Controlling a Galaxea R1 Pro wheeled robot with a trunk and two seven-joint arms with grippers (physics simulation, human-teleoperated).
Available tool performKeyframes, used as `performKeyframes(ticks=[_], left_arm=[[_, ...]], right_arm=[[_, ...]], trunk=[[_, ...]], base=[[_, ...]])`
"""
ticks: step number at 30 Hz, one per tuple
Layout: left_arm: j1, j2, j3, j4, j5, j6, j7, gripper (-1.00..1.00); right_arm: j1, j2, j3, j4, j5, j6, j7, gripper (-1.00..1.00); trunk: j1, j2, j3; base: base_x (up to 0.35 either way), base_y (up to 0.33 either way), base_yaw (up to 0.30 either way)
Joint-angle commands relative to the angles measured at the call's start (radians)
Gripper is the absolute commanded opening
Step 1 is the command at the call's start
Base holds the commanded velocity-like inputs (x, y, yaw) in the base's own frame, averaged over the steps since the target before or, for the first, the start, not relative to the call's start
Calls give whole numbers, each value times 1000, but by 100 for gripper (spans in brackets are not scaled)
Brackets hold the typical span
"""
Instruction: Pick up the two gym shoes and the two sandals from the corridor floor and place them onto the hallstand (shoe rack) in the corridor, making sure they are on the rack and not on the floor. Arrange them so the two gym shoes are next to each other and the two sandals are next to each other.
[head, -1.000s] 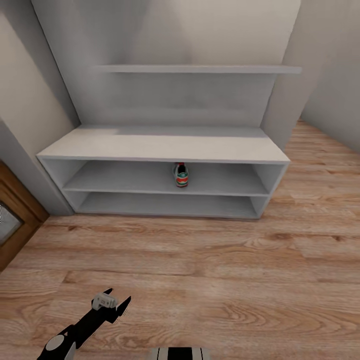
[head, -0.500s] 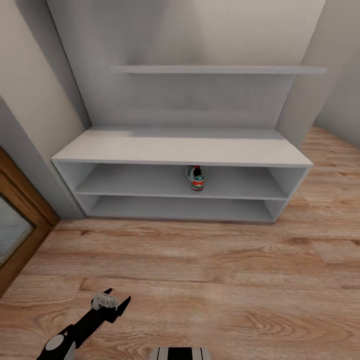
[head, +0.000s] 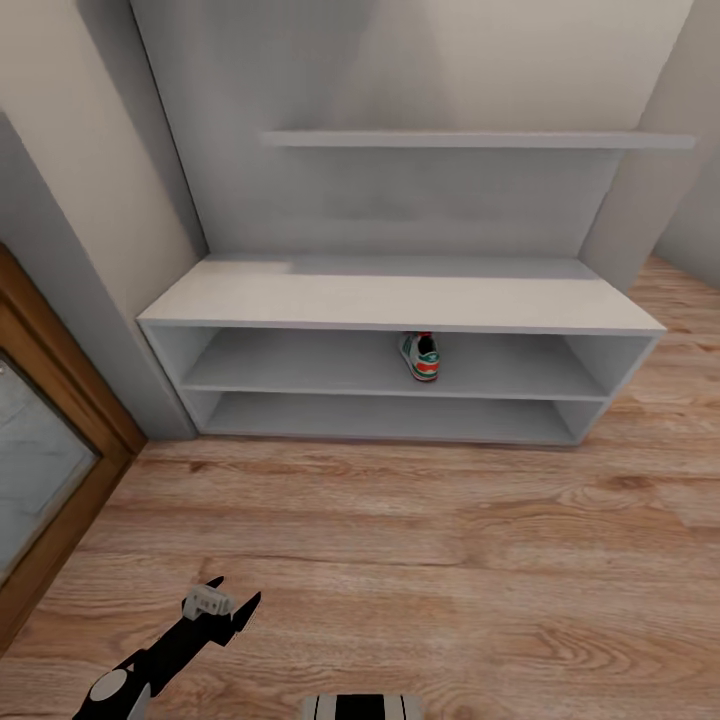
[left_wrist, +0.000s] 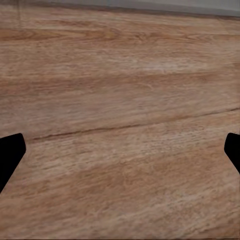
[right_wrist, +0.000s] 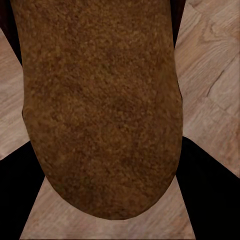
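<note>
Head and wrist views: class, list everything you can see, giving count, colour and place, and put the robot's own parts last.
Gym shoe: one, off-white with green and red, upper slot of the hallstand.
Hallstand: one, light grey, against the wall.
Floating shelf: one, grey, above the hallstand.
Sandal: one, mottled brown, between the right gripper's fingers.
Corridor floor: light brown wood planks.
Door frame: brown wood, at the left.
Left gripper: black, open, over the floor.
Right gripper: black fingers either side of the sandal.
</note>
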Motion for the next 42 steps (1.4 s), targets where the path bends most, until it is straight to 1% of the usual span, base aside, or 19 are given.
performKeyframes(ticks=[1,18,29,36,39,40,41,42], left_arm=[[-1,0,2,2,2,-2,-6,100],[-1,0,2,2,2,-2,-6,100],[-1,0,2,2,2,-3,-5,100],[-1,-2,2,2,2,-5,-4,100],[-1,-2,2,2,2,-5,-4,100],[-1,-2,2,2,2,-5,-4,100],[-1,-2,2,2,2,-5,-3,100],[-1,-2,2,2,1,-5,-3,100]], right_arm=[[-1,0,-5,-2,0,6,8,-100],[-1,0,-5,-2,0,6,8,-100],[-1,0,-5,-2,0,5,8,-100],[-1,0,-5,0,1,6,8,-100],[-1,0,-3,18,6,-4,9,-100],[-1,-1,-2,23,10,-13,9,-100],[-1,-1,-2,29,25,-43,11,-100],[-1,-1,-2,30,32,-52,11,-100]], trunk=[[0,0,-1],[0,0,-1],[0,0,-1],[0,0,-1],[0,0,-1],[0,0,-1],[0,0,-1],[0,0,-1]], base=[[0,307,0],[-5,308,-4],[-110,298,-192],[-43,84,-66],[-3,6,-5],[-2,3,-2],[0,0,0],[0,0,0]])
